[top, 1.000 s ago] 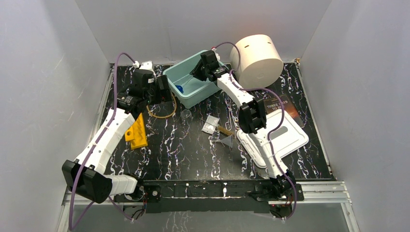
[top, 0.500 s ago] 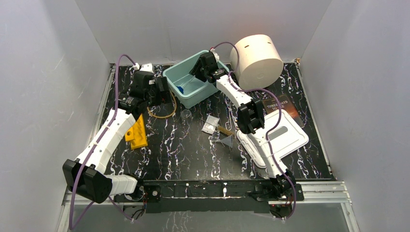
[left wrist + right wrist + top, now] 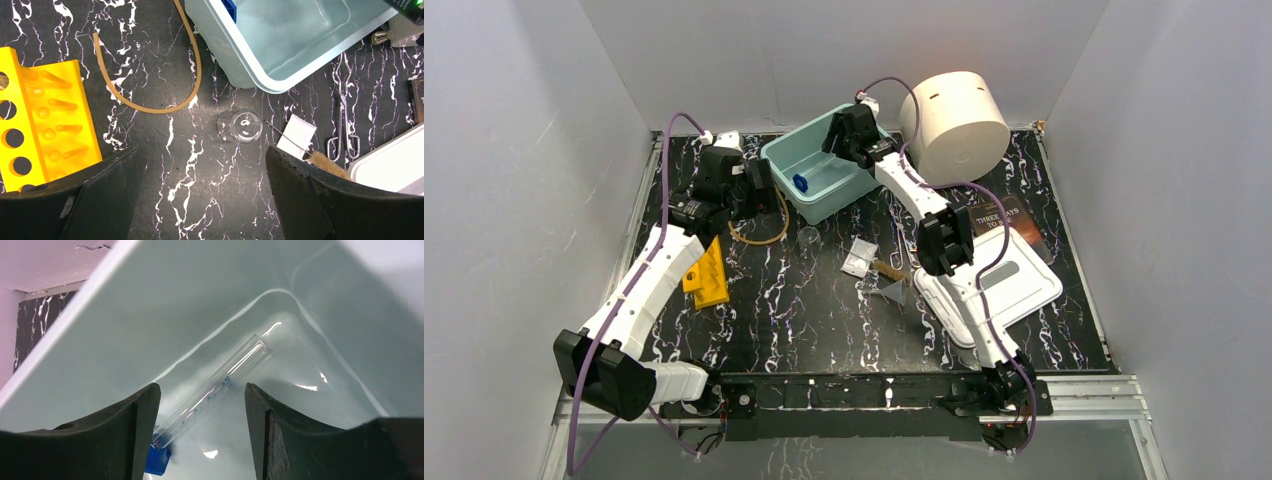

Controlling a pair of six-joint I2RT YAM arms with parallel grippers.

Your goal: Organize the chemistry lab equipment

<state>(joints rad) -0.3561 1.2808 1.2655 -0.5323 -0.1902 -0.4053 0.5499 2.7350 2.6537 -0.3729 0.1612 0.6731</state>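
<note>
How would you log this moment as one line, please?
right jaws: open over tube in bin | left jaws: open above beaker | tubing, funnel: on table

The dark book (image 3: 1020,214) reads "THREE", rest unclear; scale figures on the blue-capped clear tube (image 3: 220,385) are illegible.

The walls of the bin (image 3: 829,205) are closing round the right gripper (image 3: 200,395), and the big cylinder (image 3: 954,125) is crowding just beside it. The left gripper (image 3: 203,149) is hanging over bare bench (image 3: 200,200) between the yellow rack (image 3: 40,125) and the beaker (image 3: 246,125), with tubing (image 3: 150,107) lying ahead.
</note>
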